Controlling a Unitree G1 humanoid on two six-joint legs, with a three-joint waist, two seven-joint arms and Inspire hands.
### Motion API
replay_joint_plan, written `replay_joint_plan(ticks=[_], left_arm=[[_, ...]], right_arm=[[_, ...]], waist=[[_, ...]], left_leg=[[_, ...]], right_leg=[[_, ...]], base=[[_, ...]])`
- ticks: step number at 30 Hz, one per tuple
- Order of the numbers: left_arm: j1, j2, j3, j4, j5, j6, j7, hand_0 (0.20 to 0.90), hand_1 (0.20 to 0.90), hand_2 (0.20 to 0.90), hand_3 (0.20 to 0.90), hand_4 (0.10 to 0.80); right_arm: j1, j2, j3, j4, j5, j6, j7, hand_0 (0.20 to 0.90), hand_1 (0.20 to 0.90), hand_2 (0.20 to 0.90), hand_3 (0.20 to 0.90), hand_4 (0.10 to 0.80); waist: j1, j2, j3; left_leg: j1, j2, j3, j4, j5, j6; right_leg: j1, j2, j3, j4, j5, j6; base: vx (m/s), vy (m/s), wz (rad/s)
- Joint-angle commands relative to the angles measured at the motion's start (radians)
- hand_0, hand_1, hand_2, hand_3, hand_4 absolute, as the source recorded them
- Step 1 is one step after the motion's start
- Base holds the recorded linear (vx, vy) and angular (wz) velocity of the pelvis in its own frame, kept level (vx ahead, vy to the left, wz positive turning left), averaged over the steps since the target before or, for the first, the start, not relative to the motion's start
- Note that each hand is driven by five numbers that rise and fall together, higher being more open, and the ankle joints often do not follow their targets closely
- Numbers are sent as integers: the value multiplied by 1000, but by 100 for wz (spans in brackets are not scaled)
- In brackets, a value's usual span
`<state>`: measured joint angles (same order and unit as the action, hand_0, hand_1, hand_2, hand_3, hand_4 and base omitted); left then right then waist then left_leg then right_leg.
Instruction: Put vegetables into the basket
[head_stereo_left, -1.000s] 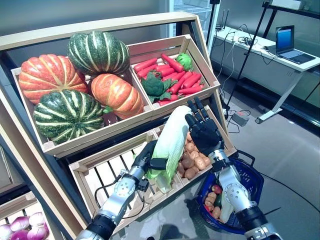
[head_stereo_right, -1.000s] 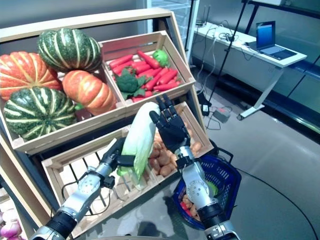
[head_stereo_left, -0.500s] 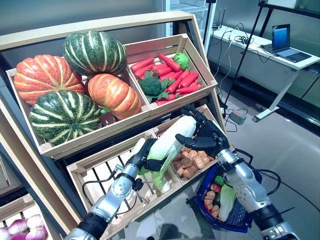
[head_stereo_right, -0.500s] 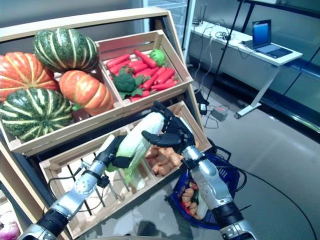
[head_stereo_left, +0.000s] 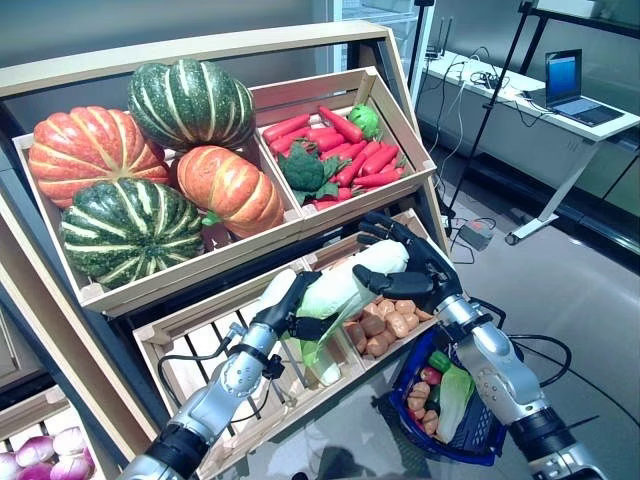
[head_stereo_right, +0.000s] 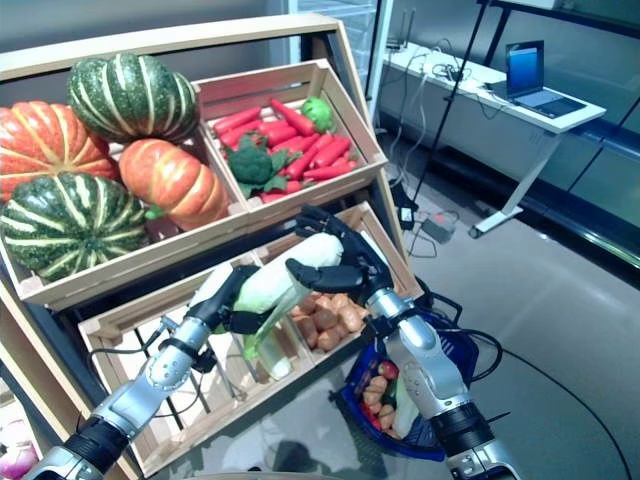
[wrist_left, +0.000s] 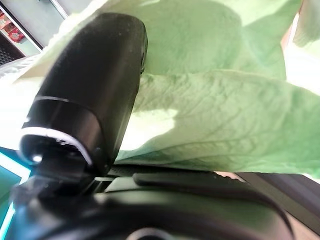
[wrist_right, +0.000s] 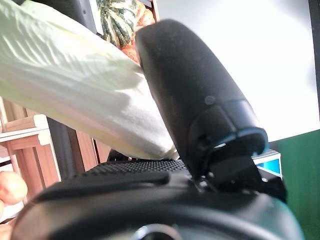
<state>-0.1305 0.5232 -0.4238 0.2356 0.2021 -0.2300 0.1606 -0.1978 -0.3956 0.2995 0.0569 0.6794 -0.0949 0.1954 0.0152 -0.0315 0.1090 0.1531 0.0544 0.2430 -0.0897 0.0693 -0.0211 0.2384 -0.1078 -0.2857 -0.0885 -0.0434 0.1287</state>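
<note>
Four pumpkins (head_stereo_left: 150, 150) — one basket (head_stereo_left: 495, 425)

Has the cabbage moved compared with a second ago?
Yes. The cabbage stood nearly upright; now it lies tilted toward the potato crate, held by the left hand only.

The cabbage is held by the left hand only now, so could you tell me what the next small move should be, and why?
Probably close the right hand: it is still open round the cabbage, which hangs over the crate, while the blue basket sits below by the right arm.

Basket (head_stereo_left: 500, 395) partly hidden behind right arm.
</note>
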Motion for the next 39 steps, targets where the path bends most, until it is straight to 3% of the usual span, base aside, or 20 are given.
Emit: replay_joint_plan(ticks=[1, 13, 14, 15, 16, 22, 39], left_arm=[[-179, -16, -90, -117, 43, -201, 7, 300, 300, 300, 300, 400], [-182, -20, -92, -117, 50, -192, 18, 300, 300, 300, 300, 400], [-182, -20, -94, -113, 48, -190, 16, 359, 359, 359, 359, 439], [-182, -20, -95, -113, 42, -183, 4, 804, 804, 804, 804, 736], [-180, -20, -97, -113, 40, -179, 1, 900, 900, 900, 900, 800], [-176, -20, -103, -87, 50, -143, -4, 900, 900, 900, 900, 800], [-108, 16, -52, 53, 139, -141, 51, 900, 900, 900, 900, 800]], right_arm=[[-144, 73, -9, -105, 91, -94, 33, 300, 300, 300, 300, 400], [-134, 85, -21, -107, 93, -97, 34, 300, 300, 300, 300, 400], [-135, 86, -21, -107, 93, -98, 32, 300, 300, 300, 300, 400], [-135, 87, -22, -108, 92, -99, 31, 300, 300, 300, 300, 400], [-136, 87, -23, -108, 93, -100, 30, 300, 300, 300, 300, 400], [-136, 89, -27, -116, 90, -119, 27, 300, 300, 300, 300, 400], [-117, 27, -129, -113, 70, -158, 28, 300, 300, 300, 300, 400]], waist=[[-8, 6, -29], [-10, 5, -32], [-10, 5, -33], [-11, 5, -33], [-11, 5, -33], [-12, 8, -35], [-19, 8, -36]], left_leg=[[70, -26, -17, 2, -181, 5], [68, -24, -14, 2, -181, 4], [68, -24, -14, 2, -181, 4], [68, -24, -13, 2, -181, 4], [67, -24, -15, 2, -180, 4], [66, -24, -14, 2, -181, 5], [67, -22, -3, 2, -180, 5]], right_leg=[[-2, 29, -31, 1, -31, -48], [-6, 29, -27, 1, -32, -48], [-6, 30, -27, 1, -32, -48], [-6, 29, -27, 1, -32, -48], [-7, 29, -26, 1, -32, -48], [-8, 30, -25, 1, -32, -47], [-12, 30, -17, 1, -30, -46]], base=[[0, 0, 0], [0, 0, 0], [0, 0, 0], [0, 0, 0], [0, 0, 0], [0, 0, 0], [0, 0, 0]])
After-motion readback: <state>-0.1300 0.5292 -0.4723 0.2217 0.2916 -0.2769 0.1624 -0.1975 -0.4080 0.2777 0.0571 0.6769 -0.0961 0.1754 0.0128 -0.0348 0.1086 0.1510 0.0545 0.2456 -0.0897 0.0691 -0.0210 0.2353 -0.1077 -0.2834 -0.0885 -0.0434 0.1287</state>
